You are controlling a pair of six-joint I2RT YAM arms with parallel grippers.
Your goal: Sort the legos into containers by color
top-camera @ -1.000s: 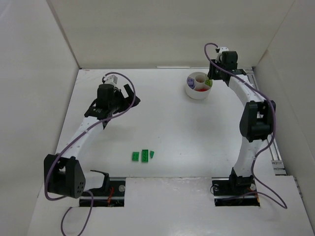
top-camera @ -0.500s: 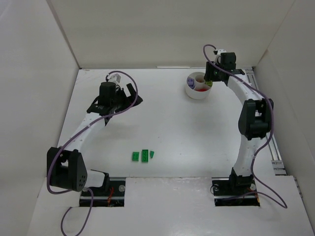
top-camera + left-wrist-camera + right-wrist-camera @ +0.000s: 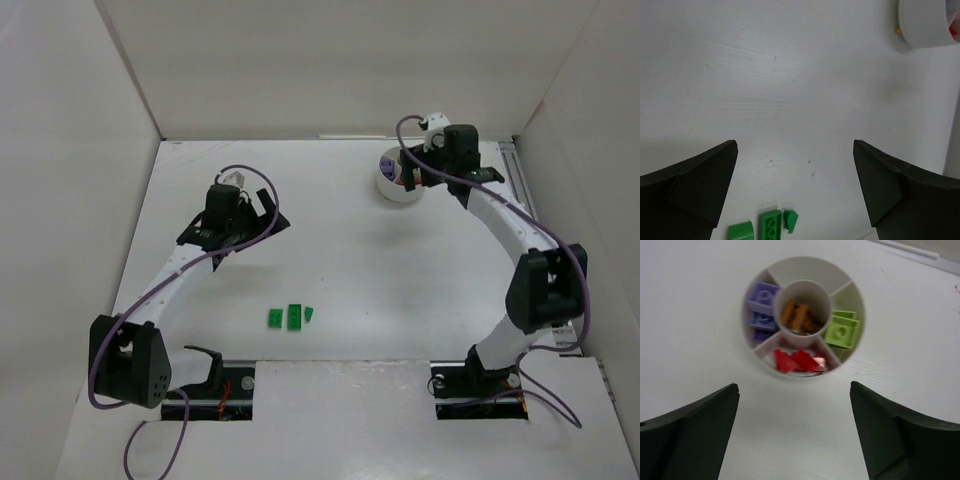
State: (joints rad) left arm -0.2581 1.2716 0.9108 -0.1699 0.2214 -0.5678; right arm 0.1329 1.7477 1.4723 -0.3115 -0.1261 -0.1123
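The right claw (image 3: 792,386) hangs over the white dish (image 3: 802,260), fingers spread wide, holding nothing and touching nothing. In its wrist view the dish sits at 12 o'clock from the fingers. Lavender bricks (image 3: 761,306) fill the wedge at 9 o'clock, red pieces (image 3: 797,361) the one at 6, lime plates (image 3: 842,332) the one at 3, and orange-brown bricks (image 3: 799,315) lie in the central cup. The wedge at 12 o'clock looks empty.

The left claw (image 3: 794,142) is just as widely parted and just as empty, held above the table (image 3: 350,260). Three dark green legos (image 3: 771,226) lie side by side on the table at 6 o'clock in its view, not yet sorted. From overhead they sit at about 7 o'clock on the table, and the dish is well apart from them at 1 o'clock.

These pieces are likely feather-light, rigid and slick-sided, so they should neither crush nor bend, but a skewed pinch could flick one away. The longer middle brick is best taken across its two long flat sides, with the fingers straight down and the neighbours kept outside them. Because the pieces lie so close together, the wide opening would probably need narrowing first. The slanted piece on the right looks the hardest to grip.
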